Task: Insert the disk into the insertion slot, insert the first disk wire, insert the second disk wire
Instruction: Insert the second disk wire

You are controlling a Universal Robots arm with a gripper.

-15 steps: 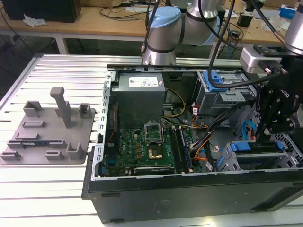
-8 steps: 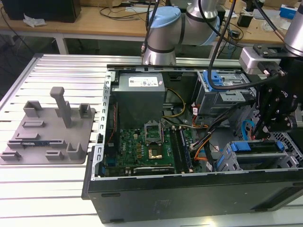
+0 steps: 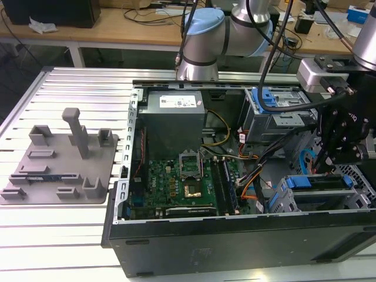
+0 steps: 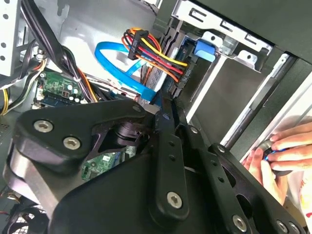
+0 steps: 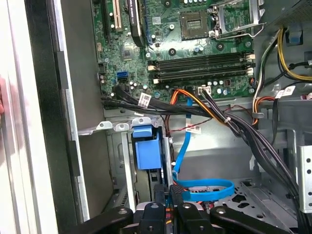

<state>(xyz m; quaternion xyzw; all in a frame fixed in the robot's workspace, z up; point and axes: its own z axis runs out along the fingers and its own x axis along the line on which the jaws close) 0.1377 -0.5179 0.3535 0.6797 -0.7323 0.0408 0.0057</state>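
Ribbed aluminium tabletop (image 3: 59, 235) carries the whole scene in the exterior view, with a wooden bench behind it at twelve o'clock. At nine o'clock on that table sits a grey plastic fixture plate (image 3: 59, 170) with upright posts. Toward the centre lies an open black computer case (image 3: 235, 241), its green motherboard (image 3: 182, 182) facing up and a grey power supply box (image 3: 174, 120) at about twelve o'clock from the board. At one o'clock from the board stands a larger grey bay with blue latch (image 3: 273, 108).

At three o'clock in the case, the boxy grey sheet-metal drive cage (image 3: 329, 200) holds the disk in its bright blue plastic carrier frame (image 3: 314, 182), which is seated inside the cage. The black gripper (image 3: 335, 158) hangs just above that end of the cage.

In both wrist views the gripper fingers (image 5: 168, 204) stand nearly closed, with a connector of a black, red, yellow and orange wire bundle (image 4: 153, 56) just ahead of their tips (image 4: 168, 114); whether they pinch it cannot be told. A flat blue data cable (image 5: 195, 187) loops just beside them. A person's hands hold a small object beyond the case's outer edge.
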